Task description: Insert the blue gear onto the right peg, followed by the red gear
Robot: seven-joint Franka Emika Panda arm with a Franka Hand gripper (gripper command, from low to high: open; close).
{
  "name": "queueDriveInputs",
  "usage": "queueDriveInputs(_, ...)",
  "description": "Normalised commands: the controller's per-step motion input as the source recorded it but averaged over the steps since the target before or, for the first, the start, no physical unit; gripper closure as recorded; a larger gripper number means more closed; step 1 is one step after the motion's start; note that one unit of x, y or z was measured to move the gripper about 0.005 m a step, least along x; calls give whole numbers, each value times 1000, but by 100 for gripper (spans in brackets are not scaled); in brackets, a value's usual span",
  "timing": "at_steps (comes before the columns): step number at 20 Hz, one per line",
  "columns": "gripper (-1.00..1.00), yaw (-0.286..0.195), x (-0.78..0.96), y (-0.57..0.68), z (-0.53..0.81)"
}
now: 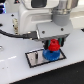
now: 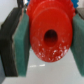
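Item: gripper (image 1: 54,41), pale two-fingered end effector of the single arm. State: clenched on the red gear (image 2: 49,35), a small bright red toothed plastic disc with a dark centre hole. In the wrist view the teal pads (image 2: 21,47) press flat against opposite sides of the red gear's rim, leaving the bore unobstructed; judged purpose, to keep the hole free for a peg.

Item: red gear, exterior view (image 1: 53,45). Position: between the fingertips, directly above the blue gear, so close that contact cannot be told.

Item: blue gear (image 1: 50,54), flat bright blue toothed disc, wider than the red gear. Position: lying on the plate toward its 3 o'clock end in the exterior view, at 6 o'clock from the gripper. Judged already seated, so the first half of the task appears done.

Item: right peg, thin dark rod. Not discernible; hidden by the blue gear and red gear. Whether the red bore is over it cannot be told.

Item: grey rectangular plate (image 1: 36,58) with black border, on the white tabletop (image 1: 15,70). Its 9 o'clock half is bare of gears; a dark second peg stands upright there.

Judgement: the red gear insertion is in hand; release would be premature until the bore is fully down.
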Motion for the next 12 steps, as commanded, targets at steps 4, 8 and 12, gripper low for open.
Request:
queueDriveInputs(4,100,0,84,-65,14)
queueDriveInputs(8,100,0,202,-152,15)
queueDriveInputs(12,100,0,148,-38,23)
